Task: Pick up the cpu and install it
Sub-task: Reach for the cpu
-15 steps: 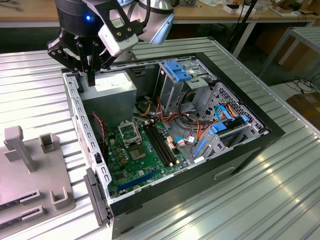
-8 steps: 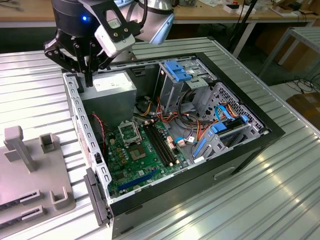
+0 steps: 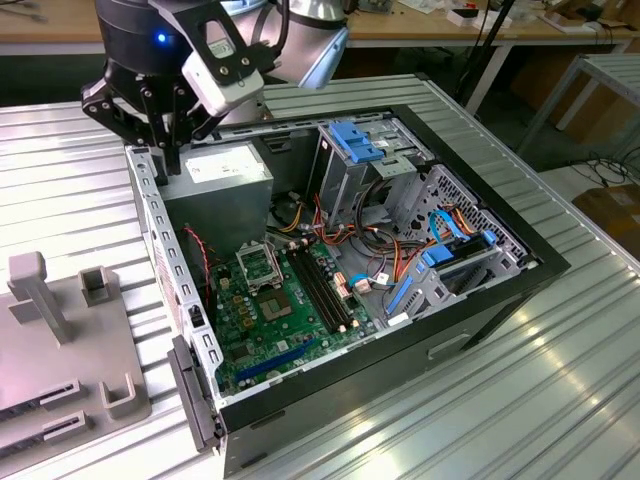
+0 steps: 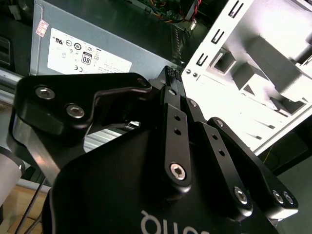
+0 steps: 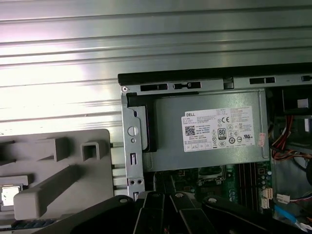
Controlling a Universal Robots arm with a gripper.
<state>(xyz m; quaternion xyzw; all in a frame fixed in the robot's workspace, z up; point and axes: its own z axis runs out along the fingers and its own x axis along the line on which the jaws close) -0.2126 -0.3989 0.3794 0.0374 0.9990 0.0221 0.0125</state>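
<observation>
- cpu (image 5: 10, 195): it seems to be the small pale square lying flat in a recess of the grey fixture (image 5: 53, 161). It sits at the very edge of the first wrist view, so this reading is not certain.
- It lies well apart from the gripper (image 3: 168, 165), off to one side and lower down, outside the computer case (image 3: 330, 395).
- In the exterior view the gripper hangs pointing downward above the case's rear corner, just over the metal edge beside the power supply (image 3: 228, 168).
- In the second wrist view the gripper's fingertips (image 4: 169, 75) look pressed together, with nothing visible between them. The gripper is clenched and carries no chip that can be seen.
- The power supply is the thing nearest to the gripper, directly below and slightly inward of it. Its labelled top faces up.
- The socket (image 3: 257, 268) sits on the green motherboard (image 3: 265, 335), past the power supply from the gripper and deeper in the case. Its metal frame is visible, and I cannot tell whether anything lies inside it.
- The grey fixture stands on the ribbed metal table (image 3: 480, 420) next to the case. It is lower than the gripper and toward the exterior view's left of it, with upright posts and slots on its surface.
- The case lies on its side on the table with its interior open upward.
</observation>
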